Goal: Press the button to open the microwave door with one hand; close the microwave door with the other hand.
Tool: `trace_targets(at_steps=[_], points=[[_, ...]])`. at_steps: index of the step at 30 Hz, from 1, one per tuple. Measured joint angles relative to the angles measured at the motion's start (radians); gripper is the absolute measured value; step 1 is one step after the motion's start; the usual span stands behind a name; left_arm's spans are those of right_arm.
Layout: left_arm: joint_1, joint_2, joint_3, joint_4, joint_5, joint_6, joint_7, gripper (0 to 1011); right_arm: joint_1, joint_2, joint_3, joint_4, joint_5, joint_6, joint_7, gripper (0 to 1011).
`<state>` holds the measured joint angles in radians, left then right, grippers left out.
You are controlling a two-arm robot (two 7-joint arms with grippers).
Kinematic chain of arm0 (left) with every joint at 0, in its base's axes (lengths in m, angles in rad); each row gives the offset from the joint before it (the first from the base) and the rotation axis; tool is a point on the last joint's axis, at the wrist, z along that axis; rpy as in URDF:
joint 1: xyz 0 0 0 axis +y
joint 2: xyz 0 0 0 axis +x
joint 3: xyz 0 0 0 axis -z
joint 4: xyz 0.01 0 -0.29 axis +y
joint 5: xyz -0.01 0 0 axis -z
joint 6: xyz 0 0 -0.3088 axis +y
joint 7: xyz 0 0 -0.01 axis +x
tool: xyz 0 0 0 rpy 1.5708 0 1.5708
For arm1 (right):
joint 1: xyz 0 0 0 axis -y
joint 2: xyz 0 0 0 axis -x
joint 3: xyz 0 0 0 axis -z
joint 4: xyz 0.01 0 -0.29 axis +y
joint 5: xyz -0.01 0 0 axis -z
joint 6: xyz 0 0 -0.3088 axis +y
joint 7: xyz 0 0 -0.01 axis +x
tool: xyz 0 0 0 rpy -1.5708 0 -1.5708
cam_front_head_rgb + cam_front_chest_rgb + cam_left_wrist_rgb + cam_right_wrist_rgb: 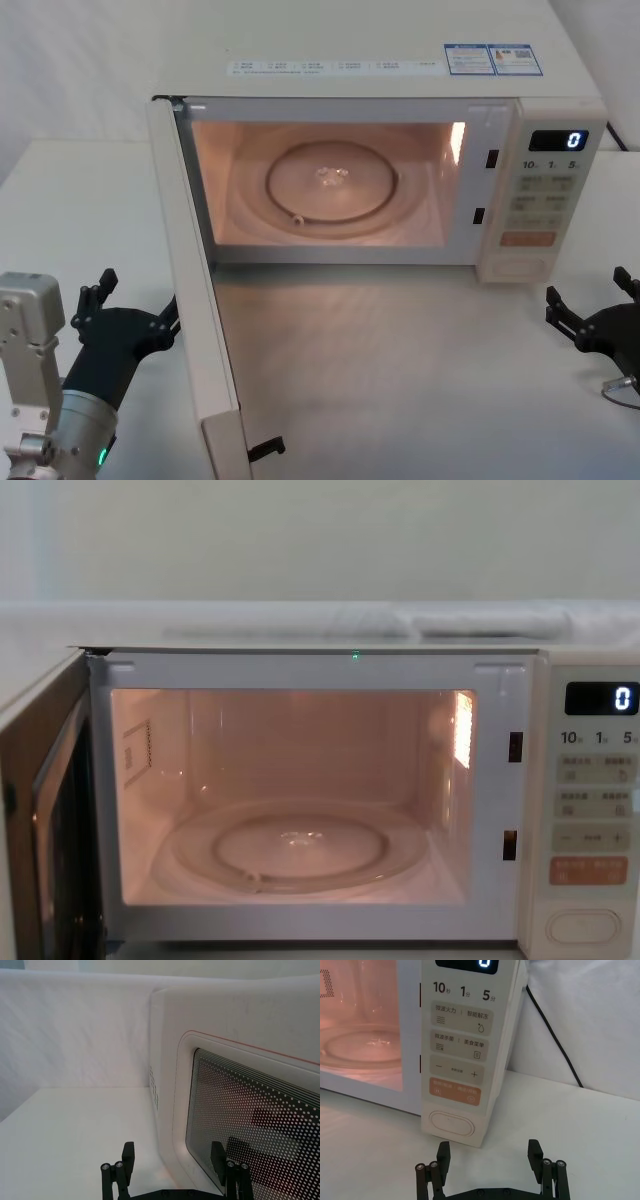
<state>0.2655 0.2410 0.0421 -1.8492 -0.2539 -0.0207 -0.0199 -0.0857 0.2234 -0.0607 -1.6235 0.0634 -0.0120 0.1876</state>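
The cream microwave (pixel 400 70) stands open with its cavity lit and the display showing "0". The microwave door (pixel 196 300) swings out on the left, toward me; its windowed outer face (pixel 250 1125) is close in the left wrist view, and in the chest view the door (pixel 40 820) is nearly edge-on. My left gripper (pixel 135 302) is open just outside the door, its fingers (pixel 128 1156) almost at the face. The button (pixel 518 266) sits at the panel's foot (pixel 451 1124) (pixel 583 926). My right gripper (pixel 590 295) hovers open, low and to the right of the panel (pixel 489 1156), apart from the button.
The white table (pixel 400 380) runs bare in front of the cavity. A glass turntable (pixel 330 180) lies inside. A black power cord (pixel 555 1040) trails behind the microwave's right side, and a small cable (pixel 620 388) lies near the right gripper.
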Motion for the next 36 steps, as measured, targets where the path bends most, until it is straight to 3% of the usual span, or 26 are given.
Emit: trace_targets(at_steps=[18, 26, 36], points=[[0.0, 0.0, 0.0, 0.0, 0.0, 0.0, 0.0, 989, 0.0, 0.0, 0.0, 0.0, 0.0, 0.0, 0.0, 1002], [0.0, 0.0, 0.0, 0.0, 0.0, 0.0, 0.0, 818, 0.0, 0.0, 0.0, 0.0, 0.0, 0.0, 0.0, 1002], [0.0, 0.0, 0.0, 0.0, 0.0, 0.0, 0.0, 479, 0.0, 0.0, 0.0, 0.0, 0.0, 0.0, 0.0, 1002]])
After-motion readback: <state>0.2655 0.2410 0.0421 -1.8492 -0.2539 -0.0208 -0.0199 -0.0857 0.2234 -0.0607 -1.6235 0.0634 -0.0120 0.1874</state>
